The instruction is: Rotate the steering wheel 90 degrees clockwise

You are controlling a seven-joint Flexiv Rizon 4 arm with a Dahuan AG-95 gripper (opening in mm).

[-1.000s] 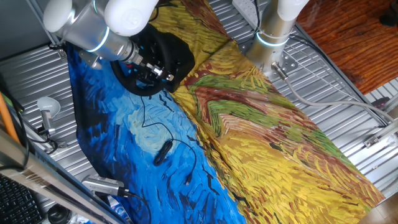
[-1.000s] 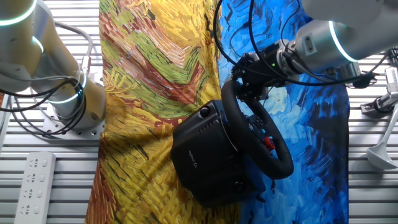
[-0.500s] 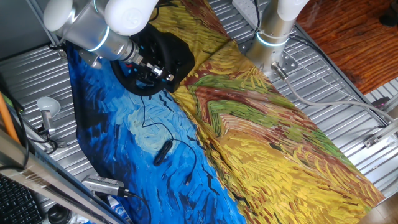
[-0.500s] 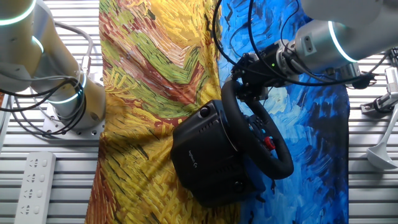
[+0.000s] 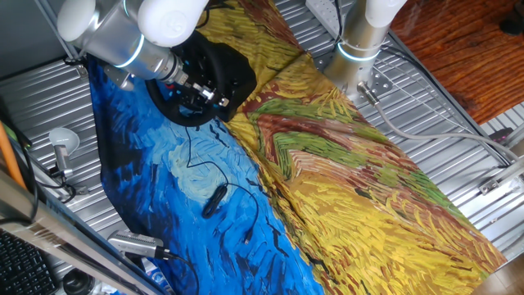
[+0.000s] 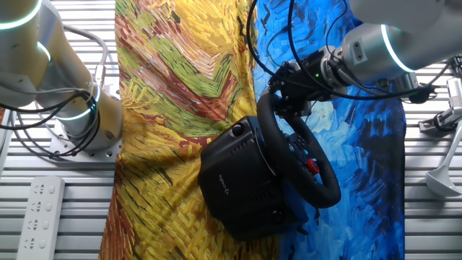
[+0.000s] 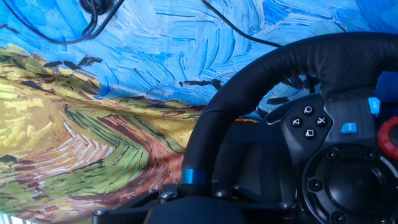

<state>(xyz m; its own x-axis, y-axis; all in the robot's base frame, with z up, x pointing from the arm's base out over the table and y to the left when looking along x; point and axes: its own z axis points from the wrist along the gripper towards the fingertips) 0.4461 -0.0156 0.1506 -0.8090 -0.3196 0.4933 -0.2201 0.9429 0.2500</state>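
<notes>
The steering wheel (image 6: 326,189) is black with a thick rim and stands on its black base (image 6: 238,180) on the painted cloth. In the hand view its rim (image 7: 249,81) arcs across the right, with the black hub (image 7: 348,180), a red button (image 7: 390,137) and a blue stripe (image 7: 193,176) on the rim. My gripper (image 6: 287,97) is shut on the top of the rim, at the blue stripe, which sits between the fingers at the bottom of the hand view (image 7: 193,191). In one fixed view the gripper (image 5: 205,94) hides only a small part of the wheel; its base (image 5: 229,70) shows.
A small black oval device (image 5: 214,199) with a thin cable lies on the blue part of the cloth. A second arm's base (image 6: 86,108) stands beside the cloth. A white power strip (image 6: 40,209) lies near it. Loose black cables (image 7: 87,18) run across the cloth.
</notes>
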